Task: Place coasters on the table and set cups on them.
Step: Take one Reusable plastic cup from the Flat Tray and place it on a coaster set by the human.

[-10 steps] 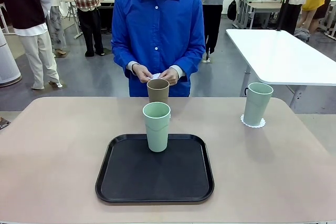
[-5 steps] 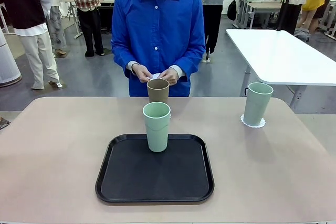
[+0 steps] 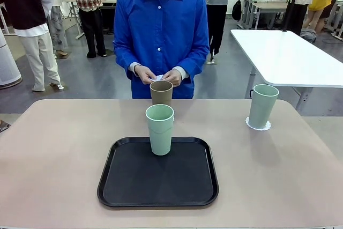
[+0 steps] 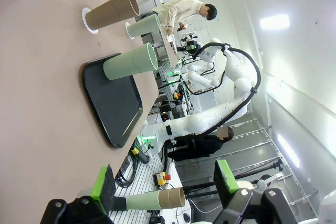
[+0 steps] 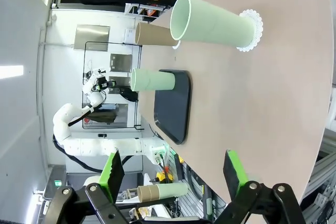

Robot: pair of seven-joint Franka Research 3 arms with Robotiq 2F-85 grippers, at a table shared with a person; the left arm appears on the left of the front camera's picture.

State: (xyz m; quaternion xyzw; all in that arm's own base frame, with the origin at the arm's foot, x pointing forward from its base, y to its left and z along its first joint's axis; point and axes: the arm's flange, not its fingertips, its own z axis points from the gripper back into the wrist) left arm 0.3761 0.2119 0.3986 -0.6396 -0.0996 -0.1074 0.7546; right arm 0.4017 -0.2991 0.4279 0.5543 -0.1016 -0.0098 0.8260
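Surface: beige counter (image 3: 53, 148) with rounded corners and one black tray (image 3: 134, 186) lying flat near its middle; a white table (image 3: 289, 57) stands apart, behind on the right.
Cups: three in all, every one upright — two mint and one tan.
First mint cup (image 3: 160, 130): inside the tray, close to its far edge.
Tan cup (image 3: 161, 93): on the counter just beyond the tray, in line with the first mint cup and near the person.
Second mint cup (image 3: 262, 105): well apart from the others, near the counter's far right corner.
Coasters: two lie on the counter — one lacy coaster (image 3: 258, 126) under the second mint cup, and another coaster (image 4: 85, 15) whose edge peeks out under the tan cup.
Person: one, in a blue shirt (image 3: 161, 30), standing at the far side; one hand (image 3: 144, 73) and the other hand (image 3: 173, 76) meet over the tan cup and pinch a small white piece (image 3: 157, 78), too small to tell apart.
Left claw (image 4: 164, 184): spread wide, nothing between its green pads, well back from the tray.
Right claw (image 5: 173, 174): spread wide too, empty, off the counter's edge.
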